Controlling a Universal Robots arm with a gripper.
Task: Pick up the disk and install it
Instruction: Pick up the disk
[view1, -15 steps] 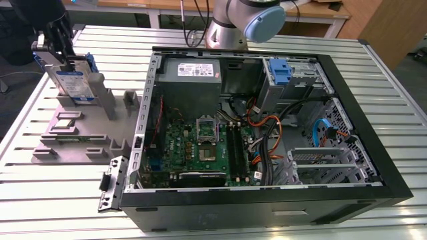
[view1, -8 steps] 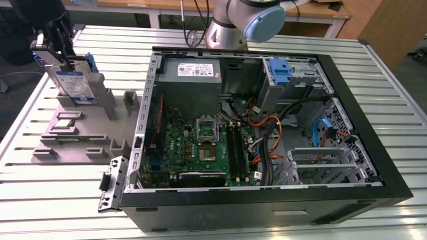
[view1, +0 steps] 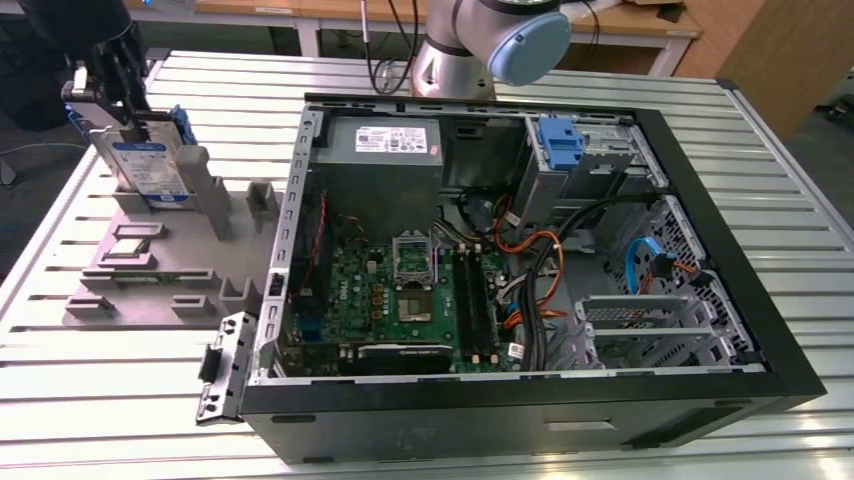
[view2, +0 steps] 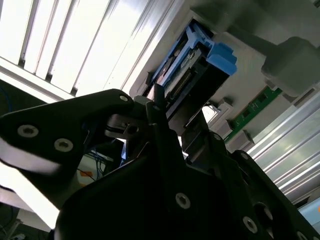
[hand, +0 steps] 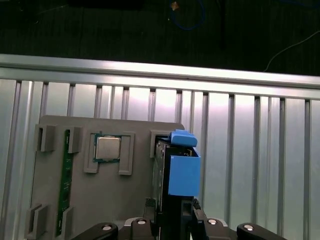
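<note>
Tool (view1: 124, 112) clenched on disk (view1: 147, 165), gripping its top edge. Disk stands upright in corner slot of grey fixture (view1: 160, 290), blue frame showing. Processor chip (hand: 107, 148) sits in fixture pocket near disk. Fixture on slatted worktop (view1: 120, 400); open computer case (view1: 747, 300) just beside fixture.

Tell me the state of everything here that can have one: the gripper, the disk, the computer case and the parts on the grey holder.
gripper: shut on the disk.
disk: upright in the grey holder, not installed.
computer case: open, insides exposed.
blue bracket: seated in the case's bay.
processor chip: flat in its holder pocket.
memory stick: lying in its holder slot.
</note>
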